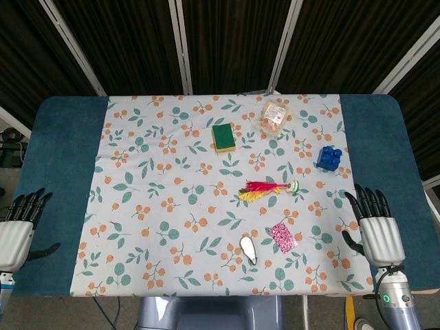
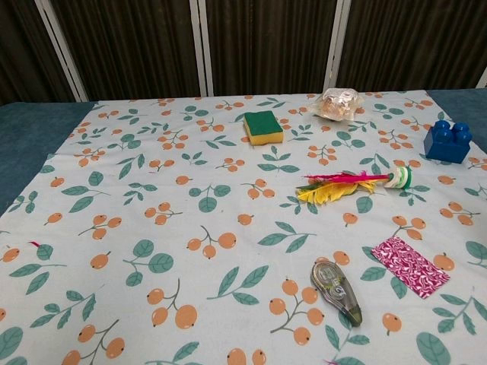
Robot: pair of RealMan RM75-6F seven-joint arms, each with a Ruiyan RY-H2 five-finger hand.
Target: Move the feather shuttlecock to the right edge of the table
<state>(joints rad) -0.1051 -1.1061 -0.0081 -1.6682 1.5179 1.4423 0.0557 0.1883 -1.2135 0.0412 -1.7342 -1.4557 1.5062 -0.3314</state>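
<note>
The feather shuttlecock (image 1: 267, 190) lies flat on the patterned cloth, right of centre, its red and yellow feathers pointing left and its white base to the right; the chest view shows the shuttlecock (image 2: 350, 186) the same way. My right hand (image 1: 375, 225) hovers at the table's front right corner, fingers spread and holding nothing, well to the right of and nearer than the shuttlecock. At the front left edge my left hand (image 1: 19, 229) is also open and empty. Neither hand appears in the chest view.
A blue toy block (image 1: 329, 157) stands right of the shuttlecock. A green sponge (image 1: 223, 137) and a bagged snack (image 1: 274, 115) lie further back. A pink patterned packet (image 1: 282, 237) and a correction tape dispenser (image 1: 248, 249) lie near the front. Bare blue table (image 1: 385, 144) flanks the cloth.
</note>
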